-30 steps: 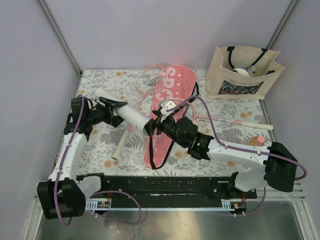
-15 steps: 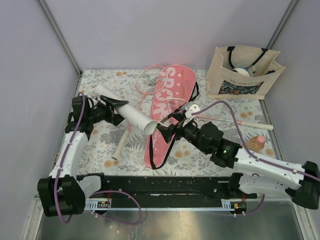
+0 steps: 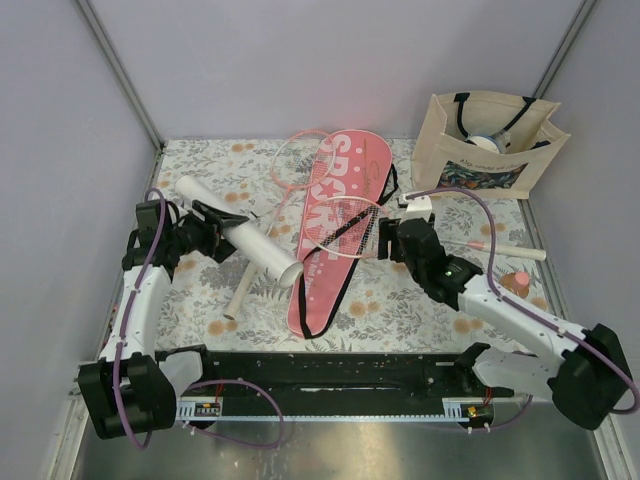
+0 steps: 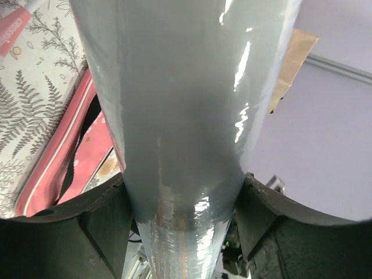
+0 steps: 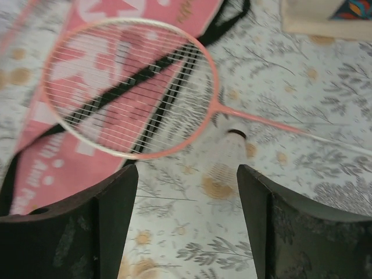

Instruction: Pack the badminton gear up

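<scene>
Inside closed left claw (image 3: pixel 221 233), white tube (image 3: pixel 262 252), diagonal, mouth toward racket cover (image 3: pixel 325 290); right claw (image 5: pixel 186 174) wide, empty.

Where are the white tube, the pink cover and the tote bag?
white tube (image 3: pixel 265 252): top view, bare stretch near its open end.
pink cover (image 3: pixel 345 160): top view, its lettered far end.
tote bag (image 3: pixel 483 176): top view, its printed front.

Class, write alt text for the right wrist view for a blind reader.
A pink-framed racket lies with its head over the pink cover and black strap, on a floral table. The open right gripper hangs above, holding nothing.
</scene>
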`<state>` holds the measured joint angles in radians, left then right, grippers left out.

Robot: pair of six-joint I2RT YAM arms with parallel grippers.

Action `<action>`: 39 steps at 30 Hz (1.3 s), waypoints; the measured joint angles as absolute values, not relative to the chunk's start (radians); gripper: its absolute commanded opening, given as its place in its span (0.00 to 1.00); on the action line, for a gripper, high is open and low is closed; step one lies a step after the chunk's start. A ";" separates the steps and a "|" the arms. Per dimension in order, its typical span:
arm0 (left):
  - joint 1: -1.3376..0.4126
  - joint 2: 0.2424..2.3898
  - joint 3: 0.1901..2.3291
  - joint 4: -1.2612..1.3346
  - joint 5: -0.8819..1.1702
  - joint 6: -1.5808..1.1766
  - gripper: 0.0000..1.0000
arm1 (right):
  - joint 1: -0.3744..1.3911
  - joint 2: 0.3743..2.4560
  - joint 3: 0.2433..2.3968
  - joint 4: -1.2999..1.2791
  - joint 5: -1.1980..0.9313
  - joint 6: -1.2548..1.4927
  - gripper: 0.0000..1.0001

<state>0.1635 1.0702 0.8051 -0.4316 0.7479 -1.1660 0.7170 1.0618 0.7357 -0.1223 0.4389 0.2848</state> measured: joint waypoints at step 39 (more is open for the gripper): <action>0.171 1.014 0.768 -0.522 0.754 -1.150 0.43 | 0.665 1.425 0.749 -0.138 0.588 -0.435 0.00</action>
